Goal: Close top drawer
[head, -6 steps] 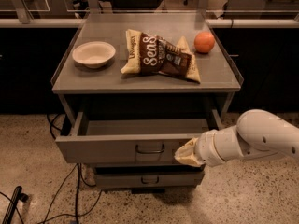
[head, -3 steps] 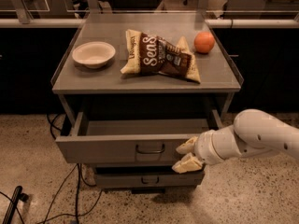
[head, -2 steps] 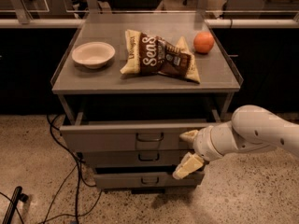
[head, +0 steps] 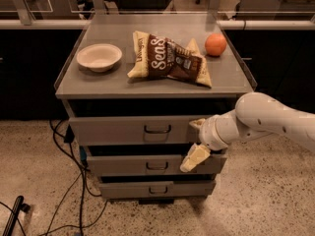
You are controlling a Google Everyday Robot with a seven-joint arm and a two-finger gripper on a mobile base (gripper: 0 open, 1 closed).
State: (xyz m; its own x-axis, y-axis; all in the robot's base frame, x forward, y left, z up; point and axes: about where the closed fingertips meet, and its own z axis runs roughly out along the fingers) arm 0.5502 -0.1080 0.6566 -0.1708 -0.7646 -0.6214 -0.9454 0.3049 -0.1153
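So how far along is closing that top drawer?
Mostly done: the top drawer sits nearly in, no inside showing. In hand: the open gripper is at its front's right end. Left: a last push if it isn't flush, which I can't tell.

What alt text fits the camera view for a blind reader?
The open claw of a white arm is at the right end of the top drawer, which looks pushed in. On the cabinet top lie a bowl, a chip bag and an orange.
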